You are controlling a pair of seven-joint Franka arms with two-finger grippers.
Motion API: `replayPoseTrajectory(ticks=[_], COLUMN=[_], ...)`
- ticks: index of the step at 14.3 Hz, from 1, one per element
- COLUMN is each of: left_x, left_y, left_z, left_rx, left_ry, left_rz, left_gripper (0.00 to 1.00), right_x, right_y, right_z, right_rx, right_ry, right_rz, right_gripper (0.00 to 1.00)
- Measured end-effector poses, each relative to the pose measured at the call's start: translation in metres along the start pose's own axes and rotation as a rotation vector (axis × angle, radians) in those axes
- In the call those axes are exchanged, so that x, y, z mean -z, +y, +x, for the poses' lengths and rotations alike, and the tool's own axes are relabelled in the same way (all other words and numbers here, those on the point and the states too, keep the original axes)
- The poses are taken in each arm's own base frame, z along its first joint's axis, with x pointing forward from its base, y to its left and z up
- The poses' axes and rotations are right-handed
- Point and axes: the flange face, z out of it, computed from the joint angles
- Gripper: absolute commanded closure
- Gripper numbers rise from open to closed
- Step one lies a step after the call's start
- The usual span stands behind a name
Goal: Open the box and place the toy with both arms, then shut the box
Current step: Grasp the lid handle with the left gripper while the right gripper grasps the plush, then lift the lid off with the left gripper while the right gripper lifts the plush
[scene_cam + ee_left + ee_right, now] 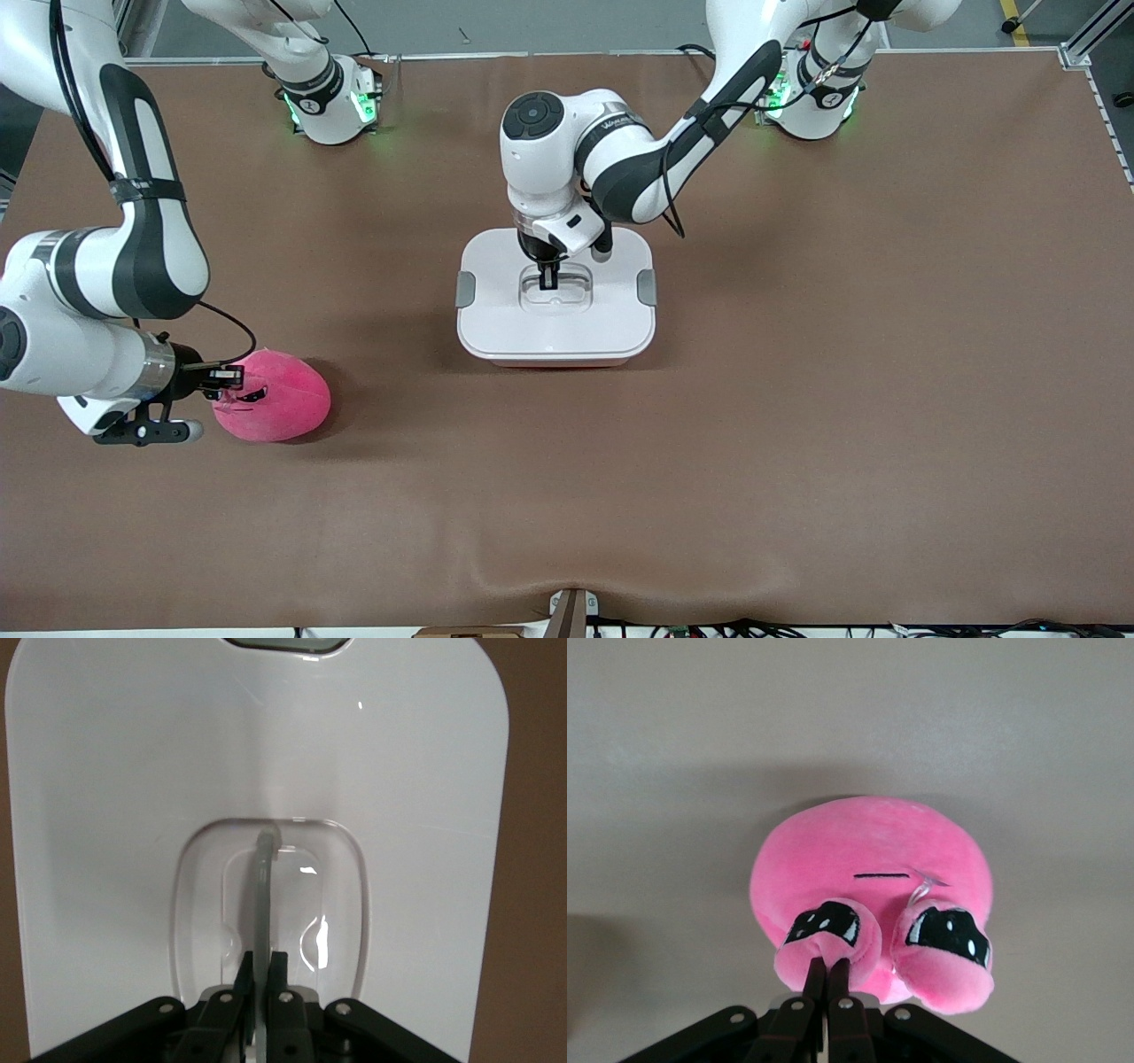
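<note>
The box (pixel 496 319), a pale pink tub under a white lid (pixel 133 771) with grey side clips (pixel 465 290), stands mid-table. My left gripper (pixel 548 282) is down in the lid's recess, shut on the clear handle (pixel 263 895), which runs between its fingers (pixel 262 958). The toy (pixel 283 399), a hot-pink plush, lies on the table toward the right arm's end, nearer the front camera than the box. My right gripper (pixel 234 385) is shut on the toy, pinching one of the soft bumps by its black eyes (pixel 828 964). The toy (pixel 873 846) rests on the table surface.
A brown cloth (pixel 797 399) covers the table and ripples near the front edge. A small bracket (pixel 571 611) sits at the middle of that edge. Both arm bases (pixel 332 106) stand along the edge farthest from the front camera.
</note>
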Motion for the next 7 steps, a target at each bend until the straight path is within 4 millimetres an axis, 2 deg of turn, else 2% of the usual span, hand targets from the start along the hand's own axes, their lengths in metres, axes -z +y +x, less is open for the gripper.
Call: replayPoseTrajectory(ticks=[7], left_x=[0.005], left_y=[0.003], left_z=[0.000], left_rx=[-0.004], left_ry=[-0.003], left_rz=[-0.008], left_gripper=[1.00], right_x=[0.049], right_y=[-0.008], right_z=[-0.011], right_rx=[0.012], right_ry=[-0.034], right_rz=[0.002], right_gripper=[1.00])
